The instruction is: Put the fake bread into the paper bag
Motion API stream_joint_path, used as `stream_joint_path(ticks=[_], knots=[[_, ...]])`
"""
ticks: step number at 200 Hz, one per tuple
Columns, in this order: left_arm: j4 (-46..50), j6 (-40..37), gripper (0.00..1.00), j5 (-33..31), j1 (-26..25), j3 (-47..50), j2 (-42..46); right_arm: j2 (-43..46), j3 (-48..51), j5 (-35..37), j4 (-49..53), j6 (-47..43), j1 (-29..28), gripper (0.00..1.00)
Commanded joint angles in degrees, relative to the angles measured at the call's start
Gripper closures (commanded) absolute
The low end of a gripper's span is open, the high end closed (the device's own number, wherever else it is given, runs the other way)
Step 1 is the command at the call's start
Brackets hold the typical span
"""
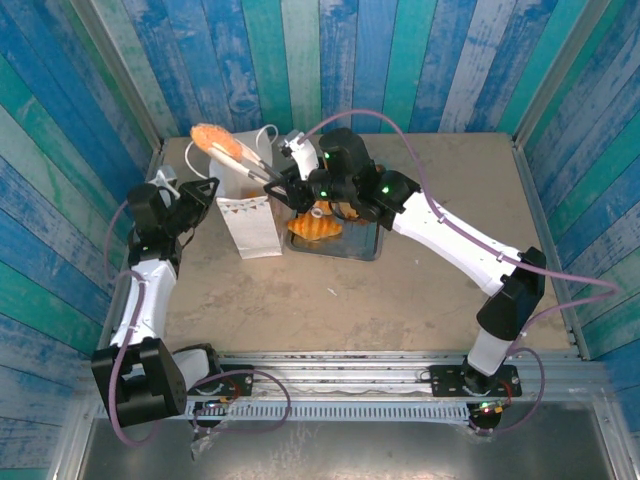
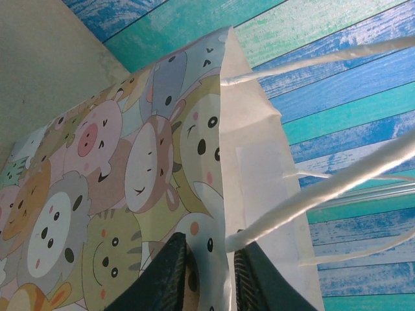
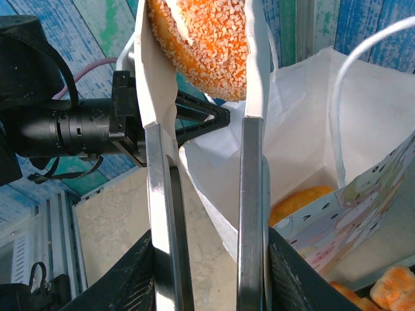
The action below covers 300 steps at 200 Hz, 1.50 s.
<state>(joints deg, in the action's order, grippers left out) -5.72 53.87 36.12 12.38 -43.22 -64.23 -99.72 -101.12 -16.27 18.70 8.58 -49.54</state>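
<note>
Right wrist view: the right gripper (image 3: pixel 209 265) squeezed the tongs (image 3: pixel 159 181), whose tips pinched a crumbed bun (image 3: pixel 207 45). The paper bag (image 3: pixel 305 116) gaped below and right of the tips, apparently ready to take the drop. The left gripper (image 2: pixel 211 247) straddled the bag's rim, likely to hold it open, but I couldn't tell whether it truly pinched the paper.

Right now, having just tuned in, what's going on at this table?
The right end effector grips metal tongs that clamp an orange crumb-coated bun above the open paper bag. The left end effector straddles the bag's rim. One pastry already lies inside the bag, and more bread sits on the grey tray.
</note>
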Motion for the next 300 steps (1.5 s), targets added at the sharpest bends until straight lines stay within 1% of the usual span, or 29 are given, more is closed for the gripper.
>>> stream_joint_path(ticks=[1,25,50,90,106,143,204,243,300], knots=[[-1.2,-0.8,0.79,0.7,0.1,0.3,-0.7,0.1,0.5,1.1,0.1,-0.3,-0.4,0.66],[-0.7,-1.4,0.8,0.3,0.2,0.2,-0.4,-1.0,-0.4,2.2,4.5,-1.1,-0.1,0.66],[-0.8,-1.4,0.84,0.3,0.2,0.3,-0.3,-2.4,-2.1,2.5,10.4,-2.7,0.2,0.66],[0.2,-2.0,0.89,-0.1,0.1,0.0,0.2,-1.5,-0.7,3.7,14.4,-3.0,1.6,0.65],[0.6,-2.2,0.89,-0.4,0.2,-0.2,0.4,-0.7,-0.2,3.9,15.0,-3.1,1.9,0.65],[1.0,-2.4,0.89,-0.7,0.2,-0.5,0.5,0.2,0.5,5.8,16.7,-3.7,2.2,0.6],[1.0,-2.4,0.89,-0.4,0.2,-0.9,0.5,0.5,-0.6,6.7,17.3,-3.8,2.5,0.47],[0.5,-2.4,0.89,0.3,0.2,-0.9,0.5,0.0,-1.7,6.9,17.2,-3.8,2.4,0.43],[0.3,-2.5,0.9,1.3,0.2,-1.5,0.4,0.4,-2.5,6.2,15.6,-3.4,2.5,0.43]])
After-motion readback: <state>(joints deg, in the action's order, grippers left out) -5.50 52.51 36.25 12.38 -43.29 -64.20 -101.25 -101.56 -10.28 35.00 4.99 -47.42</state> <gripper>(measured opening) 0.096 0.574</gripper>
